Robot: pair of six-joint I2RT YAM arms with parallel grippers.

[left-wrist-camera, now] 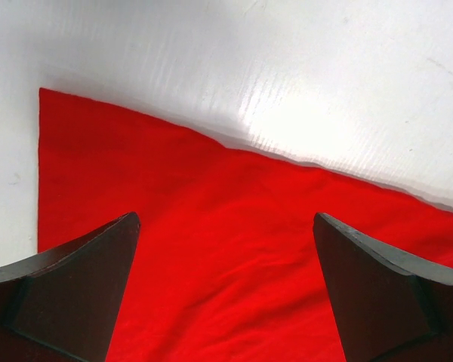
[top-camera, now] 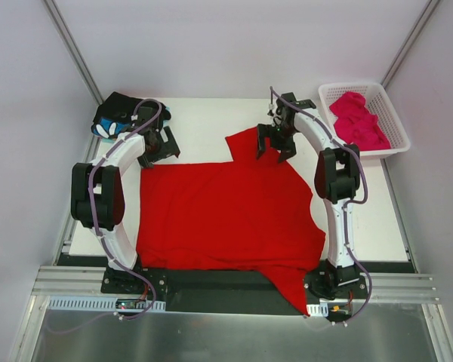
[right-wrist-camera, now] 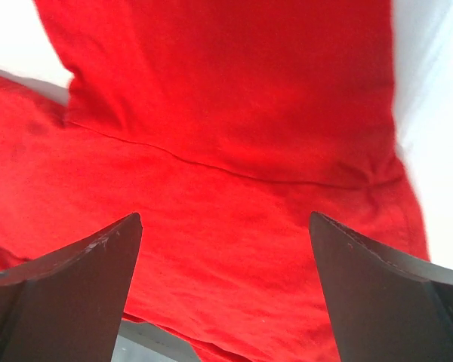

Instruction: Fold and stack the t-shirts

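Observation:
A bright red t-shirt (top-camera: pixel 226 215) lies spread flat over the white table, one part hanging over the near edge. My left gripper (top-camera: pixel 157 147) hovers open over the shirt's far left corner (left-wrist-camera: pixel 68 128), nothing between its fingers (left-wrist-camera: pixel 98 279). My right gripper (top-camera: pixel 275 147) stands open above the sleeve (right-wrist-camera: pixel 234 83) at the shirt's far right, with only red cloth (right-wrist-camera: pixel 226 241) below. A black t-shirt with blue-and-white print (top-camera: pixel 117 117) sits bunched at the far left corner. A magenta-pink t-shirt (top-camera: pixel 359 121) lies in the white basket.
The white lattice basket (top-camera: pixel 392 113) stands at the far right of the table. White walls with metal posts close in the back and sides. Bare white tabletop (top-camera: pixel 204 121) shows beyond the red shirt.

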